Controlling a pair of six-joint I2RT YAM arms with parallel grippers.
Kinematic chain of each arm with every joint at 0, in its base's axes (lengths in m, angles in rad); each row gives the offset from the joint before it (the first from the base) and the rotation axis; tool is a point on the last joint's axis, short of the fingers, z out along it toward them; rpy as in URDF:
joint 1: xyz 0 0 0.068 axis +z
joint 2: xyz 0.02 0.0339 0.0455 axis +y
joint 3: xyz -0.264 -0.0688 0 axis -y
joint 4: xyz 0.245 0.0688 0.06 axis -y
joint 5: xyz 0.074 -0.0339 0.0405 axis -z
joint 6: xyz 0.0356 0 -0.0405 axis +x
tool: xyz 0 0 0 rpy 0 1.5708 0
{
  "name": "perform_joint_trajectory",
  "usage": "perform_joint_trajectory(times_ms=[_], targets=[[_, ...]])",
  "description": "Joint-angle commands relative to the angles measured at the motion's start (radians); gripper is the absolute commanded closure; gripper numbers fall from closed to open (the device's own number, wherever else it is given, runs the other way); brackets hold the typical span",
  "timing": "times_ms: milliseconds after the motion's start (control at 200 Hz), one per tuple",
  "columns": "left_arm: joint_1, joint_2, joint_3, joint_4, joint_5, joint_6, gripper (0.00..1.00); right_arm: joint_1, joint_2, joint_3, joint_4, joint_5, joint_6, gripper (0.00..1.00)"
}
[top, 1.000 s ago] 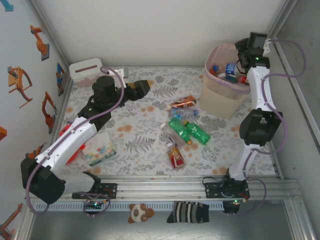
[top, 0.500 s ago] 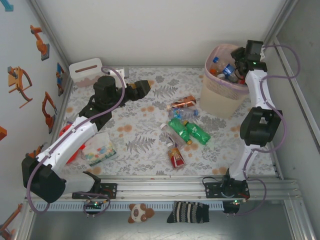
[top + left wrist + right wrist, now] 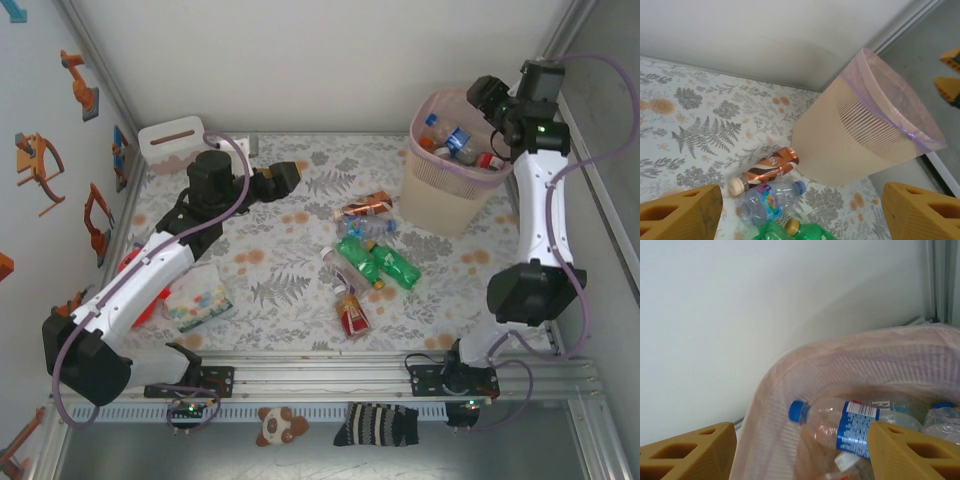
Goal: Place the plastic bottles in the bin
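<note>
Two green bottles (image 3: 378, 262) lie flat mid-frame, long axes upper-left to lower-right | right arm (image 3: 545, 205) reared tall, right gripper (image 3: 488, 96) over bin (image 3: 445, 200), upper right, spread, empty | left gripper (image 3: 284, 175) spread, empty

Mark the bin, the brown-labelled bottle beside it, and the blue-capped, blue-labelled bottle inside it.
bin (image 3: 850, 145), left wrist view, ribbed outer wall.
brown-labelled bottle (image 3: 771, 167), left wrist view, its label.
blue-capped bottle (image 3: 852, 426), right wrist view, its blue label.

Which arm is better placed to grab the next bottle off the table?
Left. The left gripper, open, faces the brown bottle and green bottles on the table; the right gripper hangs open over the bin.
</note>
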Motion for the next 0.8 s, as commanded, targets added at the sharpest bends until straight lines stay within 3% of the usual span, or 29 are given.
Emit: perform_joint_trajectory(times_ms=[0, 205, 501, 796], targets=[[0.001, 0.009, 0.046, -0.098, -0.025, 0.056, 0.19, 0.028, -0.08, -0.033, -0.097, -0.05, -0.151, 0.33], [-0.013, 0.04, 0.052, -0.225, -0.031, 0.066, 0.22, 0.13, -0.208, -0.1, -0.224, 0.001, -0.271, 0.36], [-0.017, 0.027, -0.031, -0.298, -0.067, 0.033, 0.22, 0.403, -0.315, -0.248, -0.379, 0.146, -0.313, 0.45], [0.039, -0.049, -0.148, -0.3, -0.08, -0.021, 0.22, 0.699, -0.251, -0.421, -0.412, 0.243, -0.3, 0.52]])
